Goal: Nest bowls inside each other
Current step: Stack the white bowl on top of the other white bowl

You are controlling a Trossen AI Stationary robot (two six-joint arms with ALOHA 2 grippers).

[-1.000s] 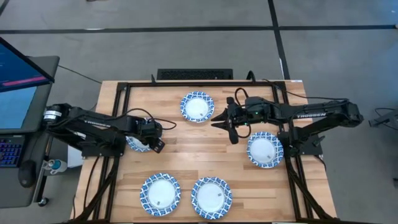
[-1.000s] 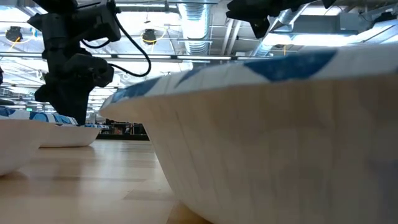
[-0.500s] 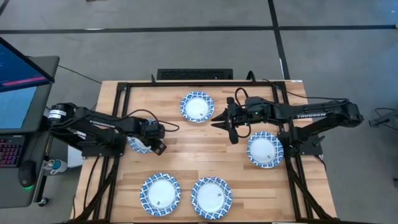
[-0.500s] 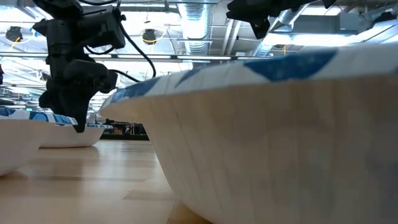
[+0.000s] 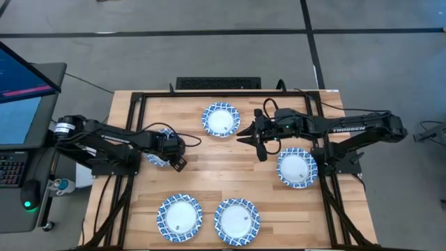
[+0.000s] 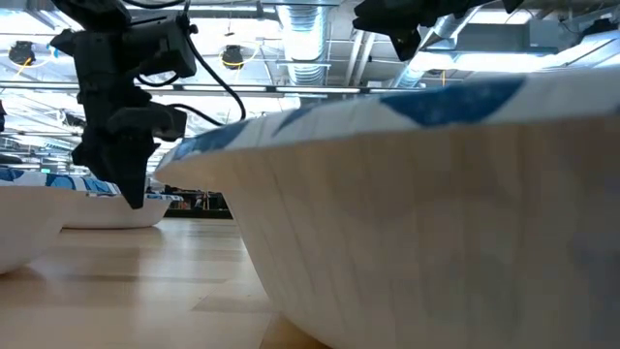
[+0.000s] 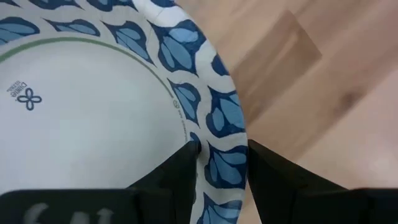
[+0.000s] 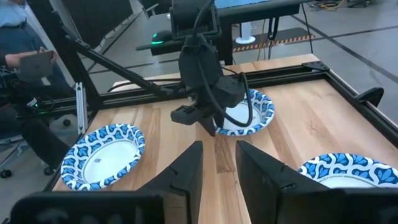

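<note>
I am sliding my left gripper (image 7: 217,163), fingers apart, farther astride the left-side bowl's (image 7: 93,124) rim, nearing a grasp.

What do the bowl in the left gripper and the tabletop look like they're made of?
The bowl straddled by the left gripper looks like thin matte paper: printed blue leaf rim, small stamped logo; the big bowl in the low view shows pleated walls. The tabletop looks like light wood planks with a smooth finish, grain and seams visible. The right gripper hovers empty.
</note>
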